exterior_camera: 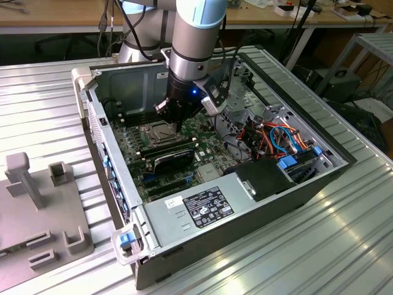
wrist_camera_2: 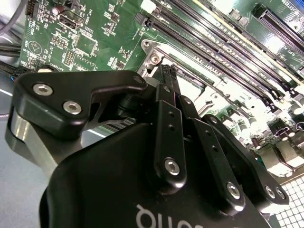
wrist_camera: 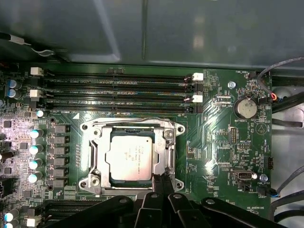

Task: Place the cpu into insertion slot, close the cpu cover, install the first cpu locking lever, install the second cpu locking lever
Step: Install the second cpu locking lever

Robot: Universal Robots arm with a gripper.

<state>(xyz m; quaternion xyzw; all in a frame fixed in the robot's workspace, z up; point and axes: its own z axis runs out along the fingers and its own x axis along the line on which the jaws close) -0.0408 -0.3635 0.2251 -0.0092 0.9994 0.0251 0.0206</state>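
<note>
Gripper (wrist_camera: 159, 183) low over motherboard (wrist_camera: 223, 142) inside open computer case (exterior_camera: 264, 209), fingertips pinched together, nothing visible between them, at edge of insertion slot (wrist_camera: 90, 183). Cpu (wrist_camera: 129, 156) sits flat in slot, silver top up, cpu cover (wrist_camera: 97, 156) lying closed around it. 4 memory slots (wrist_camera: 114, 92) run just beyond socket. In exterior view, arm (exterior_camera: 193, 37) reaches down into case near socket (exterior_camera: 153, 130).

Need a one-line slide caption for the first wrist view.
Cpu seated in insertion slot, cpu cover closed; gripper at socket edge.
</note>
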